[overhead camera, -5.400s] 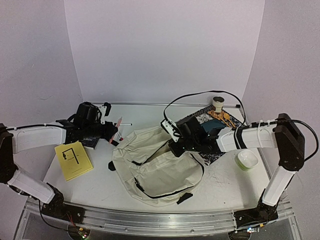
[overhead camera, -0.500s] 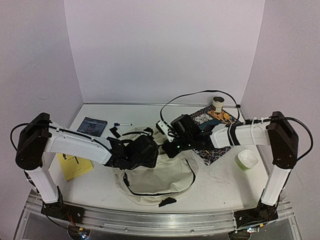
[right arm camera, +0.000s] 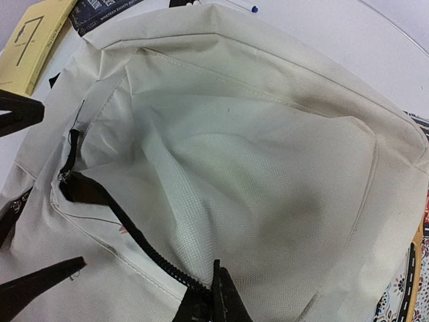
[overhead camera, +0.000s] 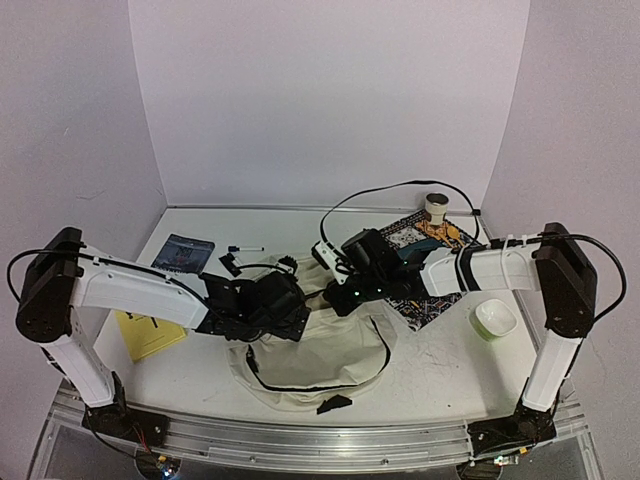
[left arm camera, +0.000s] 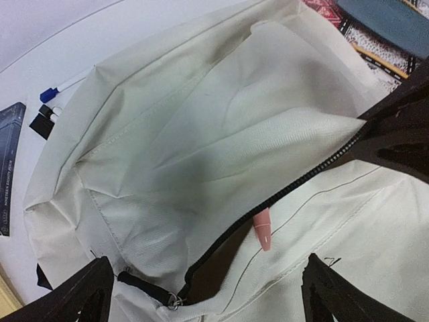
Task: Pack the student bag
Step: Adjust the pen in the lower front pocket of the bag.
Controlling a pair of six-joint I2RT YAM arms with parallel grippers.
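Note:
The cream student bag [overhead camera: 325,355] lies mid-table with its main zipper undone. My right gripper [right arm camera: 218,298] is shut on the zipper edge [right arm camera: 144,245] and holds the mouth open. My left gripper [left arm camera: 204,295] hovers open just over the opening, both black fingers [left arm camera: 332,288] spread with nothing between them. A pink pen [left arm camera: 263,231] pokes its tip out of the zipper gap, the rest hidden inside the bag. In the top view the left gripper [overhead camera: 288,303] and right gripper [overhead camera: 340,296] meet at the bag's upper rim.
A yellow booklet [overhead camera: 145,332] lies at the left, a dark book [overhead camera: 184,252] and a blue-capped marker [overhead camera: 244,248] behind it, black clips [overhead camera: 229,264] nearby. A patterned mat [overhead camera: 432,240], a cup and a green bowl [overhead camera: 495,318] are on the right.
My left gripper carried the pink pen from the back left to the bag, opened and let it go into the opening, then drew back slightly left. The right gripper kept its grip.

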